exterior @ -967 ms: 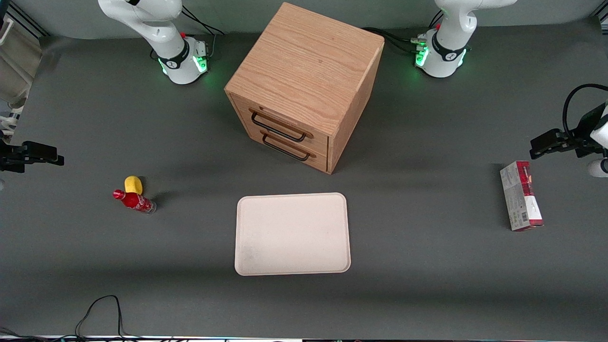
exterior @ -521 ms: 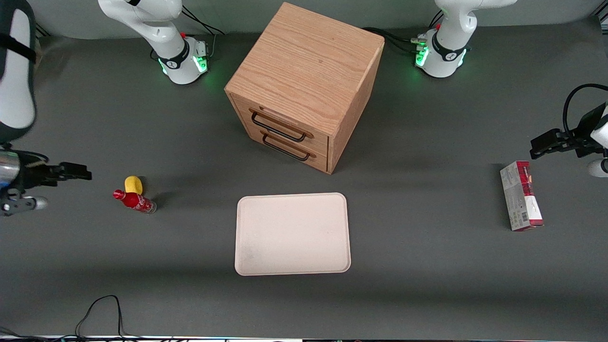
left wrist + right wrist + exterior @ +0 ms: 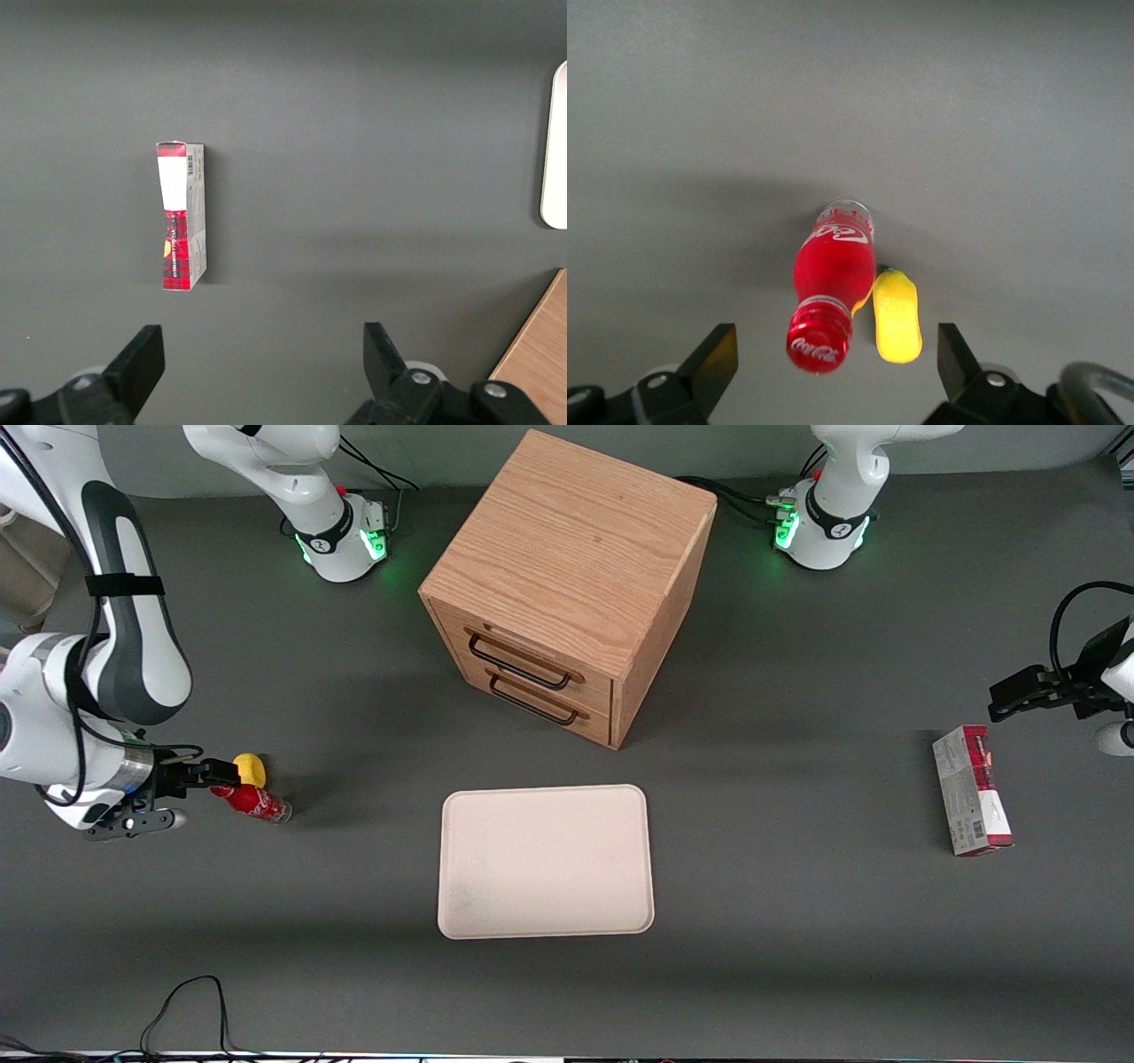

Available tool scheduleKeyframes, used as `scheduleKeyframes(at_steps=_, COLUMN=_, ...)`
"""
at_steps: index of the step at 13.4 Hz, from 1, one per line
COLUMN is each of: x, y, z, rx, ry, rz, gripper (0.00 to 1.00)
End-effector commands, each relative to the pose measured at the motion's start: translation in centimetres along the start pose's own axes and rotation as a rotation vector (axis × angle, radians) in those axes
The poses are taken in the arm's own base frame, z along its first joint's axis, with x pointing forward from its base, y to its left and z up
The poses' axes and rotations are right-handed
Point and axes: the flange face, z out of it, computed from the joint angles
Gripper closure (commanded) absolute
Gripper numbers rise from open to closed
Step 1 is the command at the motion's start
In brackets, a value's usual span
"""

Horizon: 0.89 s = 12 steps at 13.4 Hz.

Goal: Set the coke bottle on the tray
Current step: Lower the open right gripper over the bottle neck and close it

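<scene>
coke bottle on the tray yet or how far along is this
Not yet. Done: nothing placed; the tray holds nothing. In hand: the gripper is open above the coke bottle, which stands on the table beside a small yellow object, ungrasped. Left: close on the bottle, lift it, carry it to the tray, release.

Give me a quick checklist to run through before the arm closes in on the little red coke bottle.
1. Gripper open: ok. The gripper has its two black fingers spread wide, wider than the bottle.
2. Bottle in line: ok. The tiny red coke bottle with red cap stands upright between the finger lines, cap toward the wrist camera.
3. Neighbour clear: not ok. The small yellow rounded object sits right beside the bottle, also within the finger span.
4. Grasp made: not ok yet; the gripper is above the cap, nothing held.
5. Destination free: ok. The large cream-white rectangular tray holds nothing.
</scene>
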Motion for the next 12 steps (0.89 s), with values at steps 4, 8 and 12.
scheduleKeyframes(at_steps=4, x=-0.5, y=-0.3, z=0.6, rx=-0.006, ry=0.028, rz=-0.014, gripper=0.00)
scheduleKeyframes(at_steps=8, x=0.0, y=-1.1, z=0.6, rx=-0.010, ry=0.042, rz=0.012, gripper=0.99)
scheduleKeyframes(at_steps=12, x=0.6, y=-2.8, z=0.9, rx=-0.014, ry=0.049, rz=0.052, gripper=1.00)
